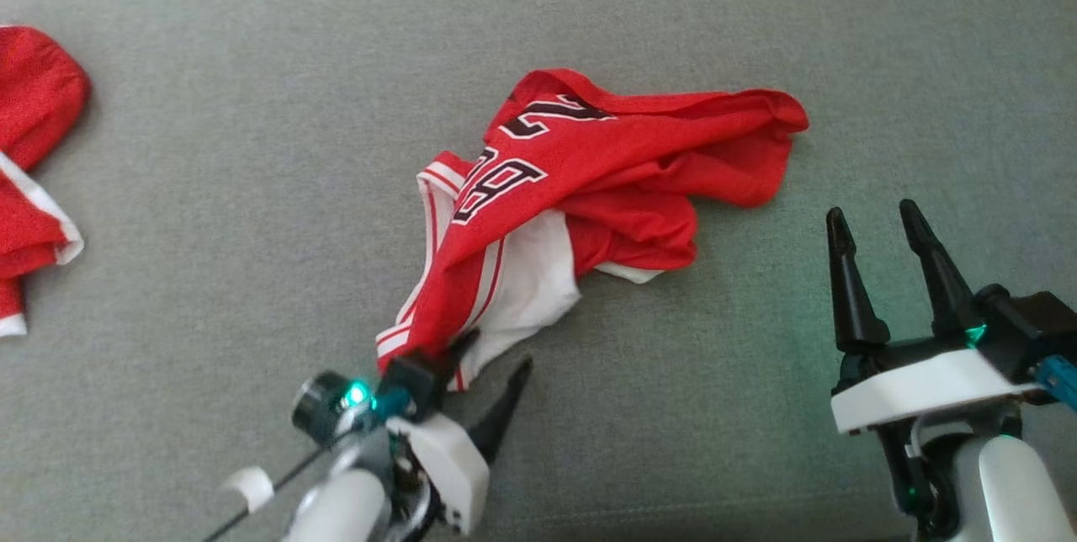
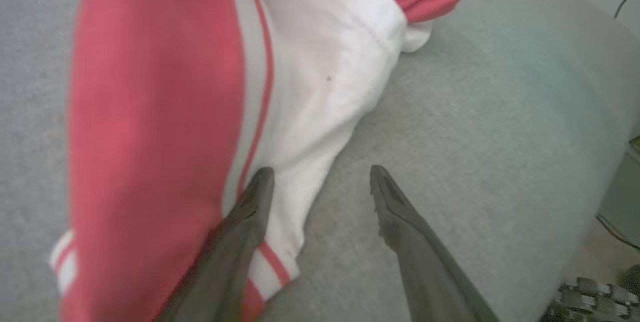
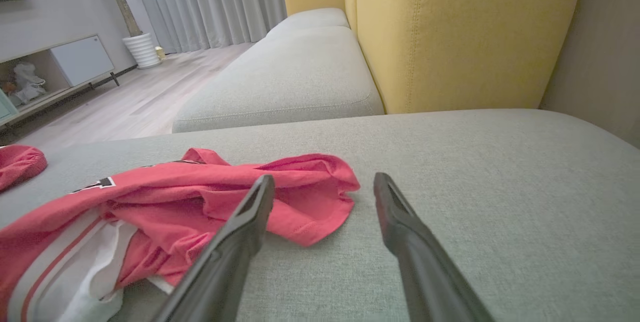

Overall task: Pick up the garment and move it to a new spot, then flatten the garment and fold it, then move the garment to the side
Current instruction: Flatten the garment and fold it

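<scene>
It was a living room at home: yellow-backed sofa (image 3: 465, 32), long curtains (image 3: 220, 2), low cabinet (image 3: 60, 69), wooden floor (image 3: 145, 102).

Red jersey (image 1: 589, 180) lies crumpled on a grey sofa cushion (image 1: 252, 146).
The left gripper (image 1: 484, 374), jaws spread, sits at its striped lower corner; the right gripper (image 1: 875, 226) stands open well to the jersey's right.

Grey fabric cushion (image 3: 450, 172) spreads wide across the near ground. Beyond it, a second grey seat cushion (image 3: 285, 82) runs away toward the far curtains (image 3: 210, 2), pale and pleated. A yellow backrest (image 3: 465, 32) rises on the right. Left side: light wood floor (image 3: 140, 102), a low cabinet (image 3: 60, 72) against the white wall (image 3: 55, 7), a ribbed white pot (image 3: 142, 49) by the curtains.
</scene>
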